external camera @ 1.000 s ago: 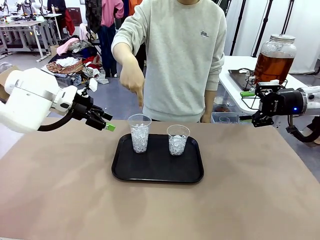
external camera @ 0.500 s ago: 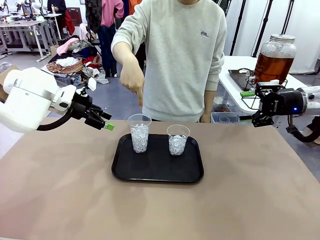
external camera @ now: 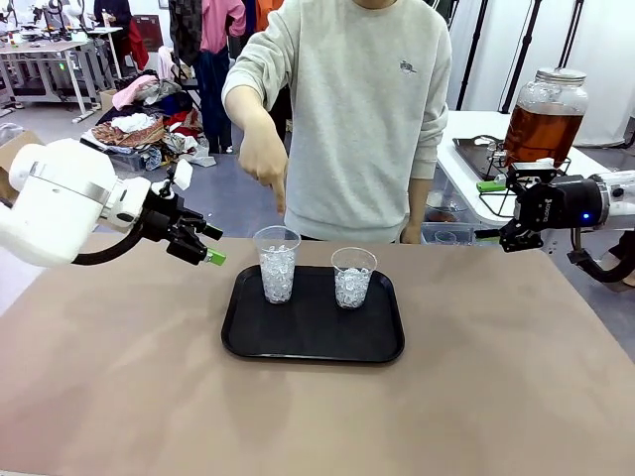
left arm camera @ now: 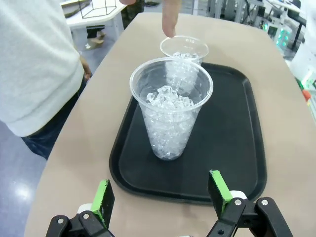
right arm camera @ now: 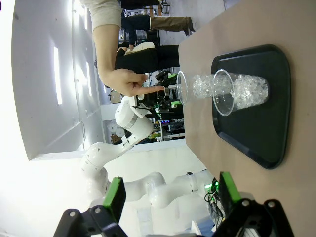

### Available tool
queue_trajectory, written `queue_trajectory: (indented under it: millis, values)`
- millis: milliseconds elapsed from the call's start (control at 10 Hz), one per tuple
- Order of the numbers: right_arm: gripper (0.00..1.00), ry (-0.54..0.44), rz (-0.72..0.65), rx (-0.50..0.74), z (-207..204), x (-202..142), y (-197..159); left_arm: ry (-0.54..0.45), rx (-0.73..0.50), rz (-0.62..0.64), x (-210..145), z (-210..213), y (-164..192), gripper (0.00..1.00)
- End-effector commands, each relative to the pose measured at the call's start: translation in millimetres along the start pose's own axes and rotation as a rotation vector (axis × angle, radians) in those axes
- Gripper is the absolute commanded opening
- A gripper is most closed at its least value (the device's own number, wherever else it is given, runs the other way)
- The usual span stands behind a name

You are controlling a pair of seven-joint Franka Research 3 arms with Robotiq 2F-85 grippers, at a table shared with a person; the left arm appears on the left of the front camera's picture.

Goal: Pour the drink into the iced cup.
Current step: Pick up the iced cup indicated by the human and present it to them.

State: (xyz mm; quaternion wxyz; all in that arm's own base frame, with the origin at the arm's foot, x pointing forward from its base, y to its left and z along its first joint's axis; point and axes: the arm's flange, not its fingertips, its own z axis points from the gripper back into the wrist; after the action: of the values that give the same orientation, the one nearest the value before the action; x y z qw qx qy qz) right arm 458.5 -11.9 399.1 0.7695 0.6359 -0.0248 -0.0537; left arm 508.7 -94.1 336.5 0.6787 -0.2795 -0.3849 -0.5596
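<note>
left fingers (left arm camera: pixel 103 200) spread wide, aloft | right fingers (right arm camera: pixel 116 197) spread wide, aloft

Front view: person (external camera: pixel 347 119) cut off at top edge, legs behind table (external camera: pixel 298 416). Jar (external camera: pixel 548 94) base & btm of drink (external camera: pixel 541 134) hidden behind right gripper (external camera: pixel 499 213). Left wrist view: far cup (left arm camera: pixel 187 49) partly behind near cup (left arm camera: pixel 170 113); 1 finger (left arm camera: pixel 169 19) cut by top edge.

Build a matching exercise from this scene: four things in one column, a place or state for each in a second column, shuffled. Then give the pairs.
1. left gripper
2. glass jar
3. person's hand
4. black tray

A. far right, holding amber drink
B. open, left of the tray
C. points a finger down at the left cup
D. carries that cup and the right cup

Pairs: 1-B; 2-A; 3-C; 4-D
</note>
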Motion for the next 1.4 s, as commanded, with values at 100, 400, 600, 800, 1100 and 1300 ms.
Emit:
queue_trajectory:
  millis: [100,400,600,800,1100,1300]
  values:
    - [1.0,-0.002,0.002,0.002,0.6,-1.1,1.5,-0.096,0.02,-0.107,-19.0,-14.1,7.5,1.0]
    - [1.0,-0.002,0.002,0.002,0.6,-1.1,1.5,-0.169,-0.034,-0.098,-21.2,-38.7,15.5,1.0]
    - [1.0,-0.002,0.002,0.002,0.6,-1.1,1.5,-0.172,-0.083,-0.101,-19.4,-47.9,18.9,1.0]
    - [1.0,-0.002,0.002,0.002,0.6,-1.1,1.5,-0.184,-0.129,-0.101,-18.5,-56.3,21.0,1.0]
    - [1.0,-0.002,0.002,0.002,0.6,-1.1,1.5,-0.182,-0.118,-0.091,-18.6,-58.4,16.1,1.0]
    - [1.0,-0.002,0.002,0.002,0.6,-1.1,1.5,-0.182,-0.118,-0.091,-18.6,-58.4,16.1,1.0]
